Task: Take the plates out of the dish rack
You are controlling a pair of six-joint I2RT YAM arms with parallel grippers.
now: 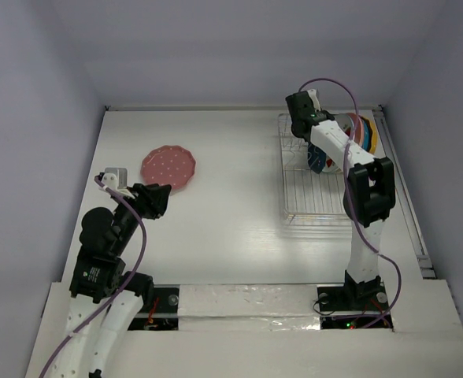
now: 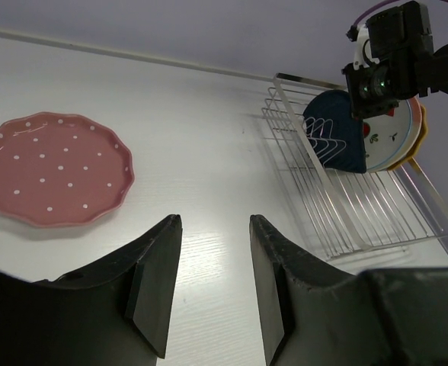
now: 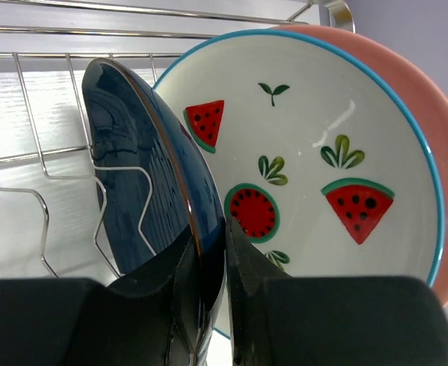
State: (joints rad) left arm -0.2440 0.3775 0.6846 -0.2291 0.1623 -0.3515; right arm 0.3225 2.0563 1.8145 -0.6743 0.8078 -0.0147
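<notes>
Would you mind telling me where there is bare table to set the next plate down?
The widest bare table lies between the pink plate and the dish rack, running to the near edge. The rack's near half holds no plates. Crowded: the rack's far end, where the right gripper pinches the dark blue plate beside the others.

Table (image 1: 231, 236): single plate (image 1: 168, 167) flat at far left; dish rack (image 1: 310, 201) at right, other plates (image 1: 367, 135) upright in its far end, foremost plate (image 3: 140, 152) between right gripper (image 3: 209, 244) fingers.

White table (image 1: 231, 228), pale lilac walls (image 1: 231, 47), shiny taped strip along near edge (image 1: 247, 303)
</notes>
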